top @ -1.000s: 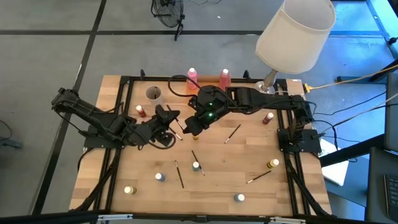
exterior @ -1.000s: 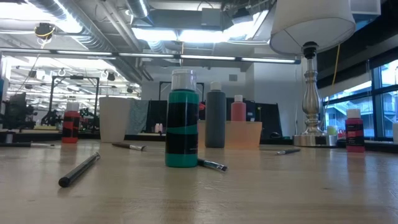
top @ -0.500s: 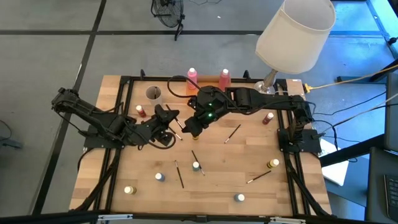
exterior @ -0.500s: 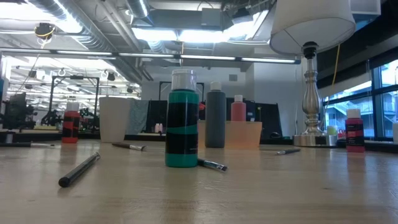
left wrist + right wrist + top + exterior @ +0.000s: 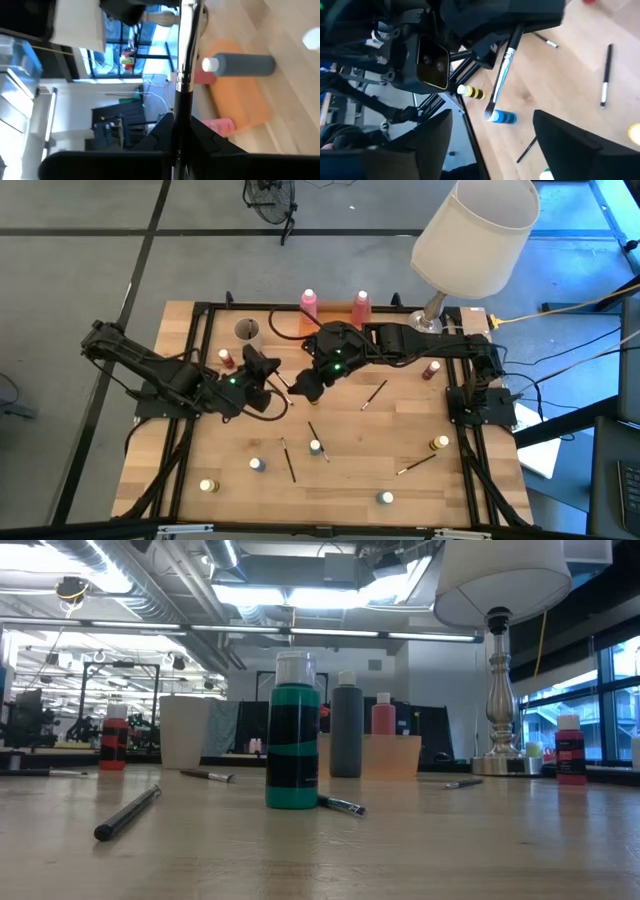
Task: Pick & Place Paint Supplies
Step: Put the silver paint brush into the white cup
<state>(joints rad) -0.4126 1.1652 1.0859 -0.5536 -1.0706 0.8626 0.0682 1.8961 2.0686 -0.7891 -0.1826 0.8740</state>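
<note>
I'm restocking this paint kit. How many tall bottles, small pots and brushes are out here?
Tall bottles: 3, two pink and one grey
Small pots: 8
Brushes: 8, six lying loose, one in the cup and one held in the left gripper
Total: 19

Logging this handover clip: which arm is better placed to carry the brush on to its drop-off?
Left. The left gripper is shut on the brush, seen up close in its wrist view. The right gripper stands open with the brush between its spread fingers, gripping nothing, near the table's middle.
</note>
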